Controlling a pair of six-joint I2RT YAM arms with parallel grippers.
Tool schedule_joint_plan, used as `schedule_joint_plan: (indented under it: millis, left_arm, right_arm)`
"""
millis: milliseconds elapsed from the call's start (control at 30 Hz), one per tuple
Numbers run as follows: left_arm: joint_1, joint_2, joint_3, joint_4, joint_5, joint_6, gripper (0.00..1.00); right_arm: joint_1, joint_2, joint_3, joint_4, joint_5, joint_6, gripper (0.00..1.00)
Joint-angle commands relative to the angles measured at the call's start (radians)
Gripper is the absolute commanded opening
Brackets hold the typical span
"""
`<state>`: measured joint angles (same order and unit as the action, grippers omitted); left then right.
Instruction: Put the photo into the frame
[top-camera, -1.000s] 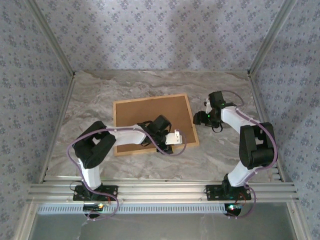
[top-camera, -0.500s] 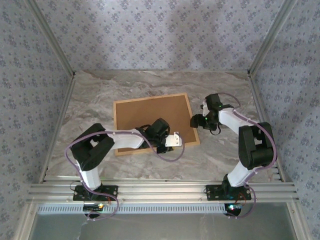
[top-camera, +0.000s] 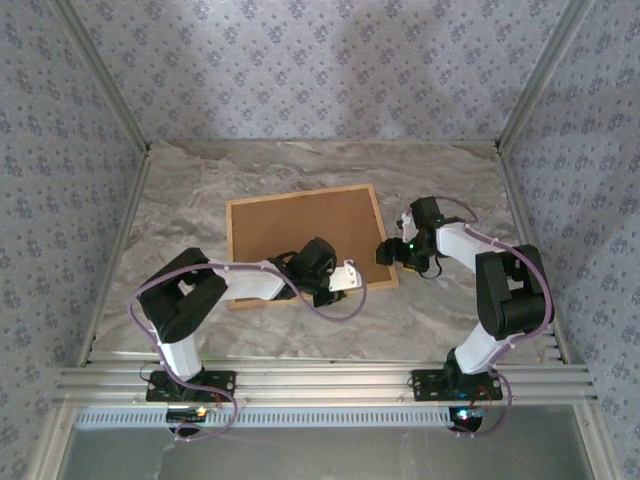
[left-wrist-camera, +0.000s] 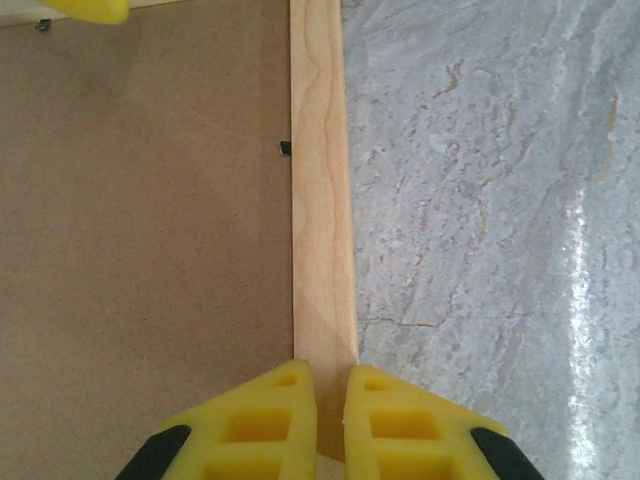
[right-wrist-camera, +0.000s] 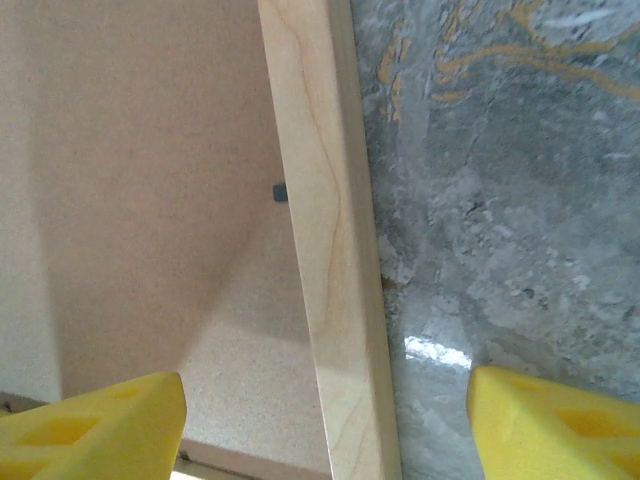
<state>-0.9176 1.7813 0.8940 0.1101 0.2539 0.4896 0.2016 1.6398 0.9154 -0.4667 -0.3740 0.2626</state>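
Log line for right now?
left gripper: shut, tips over frame edge | right gripper: open, straddling frame edge | backing board: inside frame

Floral-patterned walls (top-camera: 320, 70) enclose a grey marble tabletop (top-camera: 300, 165).

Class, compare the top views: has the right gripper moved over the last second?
Yes. The right gripper has shifted left and nearer, from beside the rectangular light-wood frame to straddling its right rail.
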Motion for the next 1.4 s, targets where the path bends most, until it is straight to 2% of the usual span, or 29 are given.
schedule_joint_plan:
  millis: [0,567,900,1133,1233,1367]
  left_arm:
    - [0.021,-0.046,-0.003,0.046,0.005,-0.051,0.0]
    - [0.066,-0.094,-0.006,0.108,0.075,-0.132,0.0]
    - [0.069,-0.062,-0.012,0.087,0.066,-0.11,0.0]
    - [0.069,-0.042,0.007,0.01,0.039,-0.013,0.32]
    - [0.072,0.002,0.072,-0.081,0.028,-0.004,0.4]
    - [0.07,0.05,0.126,-0.142,0.016,0.003,0.44]
  right_arm:
    - [0.005,-0.017,-0.015,-0.001,-0.04,0.004,0.76]
    - [0.004,-0.009,-0.059,0.106,-0.212,0.106,0.73]
    - [-0.029,-0.017,-0.067,0.133,-0.252,0.14,0.48]
    - [-0.03,-0.017,-0.056,0.096,-0.184,0.111,0.49]
    - [-0.03,-0.011,-0.049,0.092,-0.175,0.106,0.49]
    - [-0.028,0.0,-0.049,0.092,-0.175,0.104,0.5]
